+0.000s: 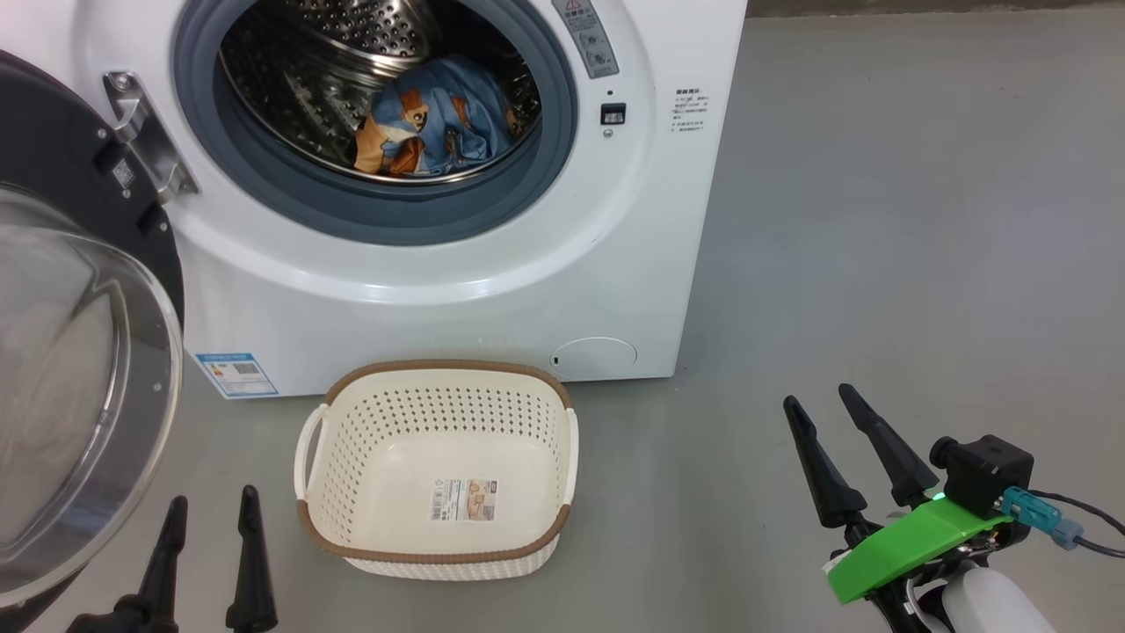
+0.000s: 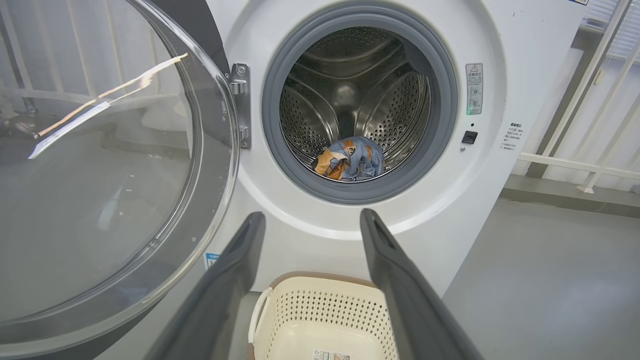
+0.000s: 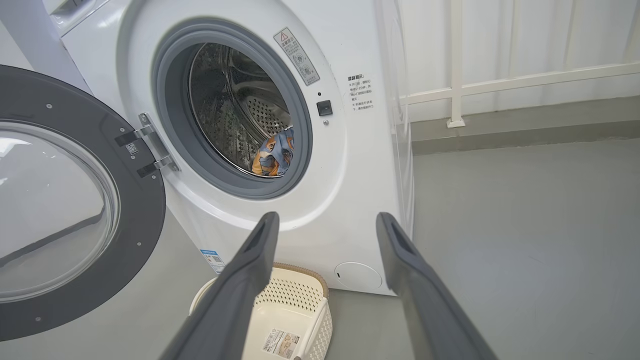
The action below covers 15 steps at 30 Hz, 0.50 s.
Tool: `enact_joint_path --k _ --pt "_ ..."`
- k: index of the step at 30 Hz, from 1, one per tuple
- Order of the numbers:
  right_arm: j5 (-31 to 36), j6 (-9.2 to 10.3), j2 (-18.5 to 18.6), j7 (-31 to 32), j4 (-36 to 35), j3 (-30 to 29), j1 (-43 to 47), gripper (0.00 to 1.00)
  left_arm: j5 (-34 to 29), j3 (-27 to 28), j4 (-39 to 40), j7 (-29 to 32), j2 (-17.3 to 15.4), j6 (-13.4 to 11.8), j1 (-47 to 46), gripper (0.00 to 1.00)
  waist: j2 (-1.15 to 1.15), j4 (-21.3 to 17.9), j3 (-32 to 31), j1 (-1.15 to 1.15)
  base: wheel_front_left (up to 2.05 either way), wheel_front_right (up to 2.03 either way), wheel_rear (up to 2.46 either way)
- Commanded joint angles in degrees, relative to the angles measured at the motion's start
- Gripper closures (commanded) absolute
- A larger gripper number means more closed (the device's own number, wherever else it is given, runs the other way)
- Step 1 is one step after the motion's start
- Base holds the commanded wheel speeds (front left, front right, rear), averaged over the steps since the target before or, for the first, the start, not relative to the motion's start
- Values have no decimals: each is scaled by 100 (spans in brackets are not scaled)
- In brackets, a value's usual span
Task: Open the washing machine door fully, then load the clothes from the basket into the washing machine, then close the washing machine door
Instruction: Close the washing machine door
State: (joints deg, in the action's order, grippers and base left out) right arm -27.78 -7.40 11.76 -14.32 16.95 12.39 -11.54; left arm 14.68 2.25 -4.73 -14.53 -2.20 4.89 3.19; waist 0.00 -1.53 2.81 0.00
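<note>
The white washing machine (image 1: 439, 290) stands with its door (image 1: 70, 369) swung wide to the left, glass bowl facing me. Light blue clothes (image 1: 435, 119) with orange bears lie low in the steel drum, also seen as clothes (image 2: 350, 159) and clothes (image 3: 274, 155). The cream basket (image 1: 439, 378) sits on the floor in front of the machine with nothing in it but its label. My left gripper (image 1: 214, 501) is open at the lower left, beside the door. My right gripper (image 1: 822, 396) is open at the lower right, over bare floor. Both hold nothing.
Grey floor (image 1: 923, 220) stretches to the right of the machine. A white railing (image 3: 500, 85) runs behind it on that side. The open door (image 2: 100, 175) takes up the space left of the basket (image 2: 320, 310).
</note>
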Motion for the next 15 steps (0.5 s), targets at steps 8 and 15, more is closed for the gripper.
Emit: enact_joint_path --k 8,15 --pt "-10 -9 49 -68 -119 148 -21 0 -108 220 45 -47 -68 58 -156 0 0 47 -61 0 0 0 0" --pt "-23 -9 54 -68 -84 212 19 0 -125 211 31 -47 -68 20 -107 0 0 262 -174 0 0 0 0"
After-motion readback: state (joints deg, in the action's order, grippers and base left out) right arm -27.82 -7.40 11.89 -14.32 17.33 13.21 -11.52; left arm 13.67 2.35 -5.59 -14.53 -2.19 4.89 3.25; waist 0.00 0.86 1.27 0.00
